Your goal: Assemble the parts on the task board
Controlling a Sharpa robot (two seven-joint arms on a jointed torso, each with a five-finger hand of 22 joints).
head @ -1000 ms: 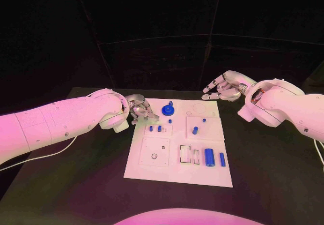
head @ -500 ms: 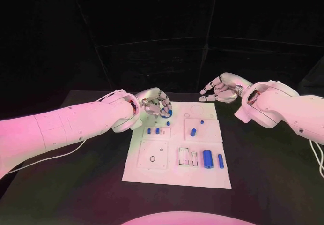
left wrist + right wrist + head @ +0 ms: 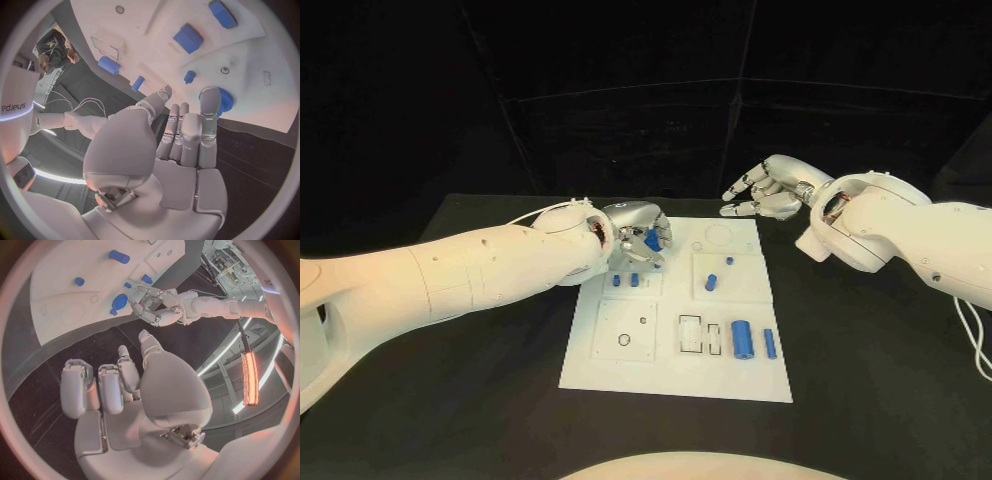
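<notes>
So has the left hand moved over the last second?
Yes. The left hand has come in from the task board's left edge to over the round blue part at its far end.

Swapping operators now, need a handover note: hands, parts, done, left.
Left hand: over the far left corner of the task board, fingers at the round blue part; whether it grips it cannot be told.
Right hand: open, off the board's far right corner, holding nothing.
Parts: two small pegs left of centre, a peg right of centre, a large cylinder and a thin bar lying near right.
Done: unclear what is seated.
Left: the loose cylinder and bar at least.
</notes>
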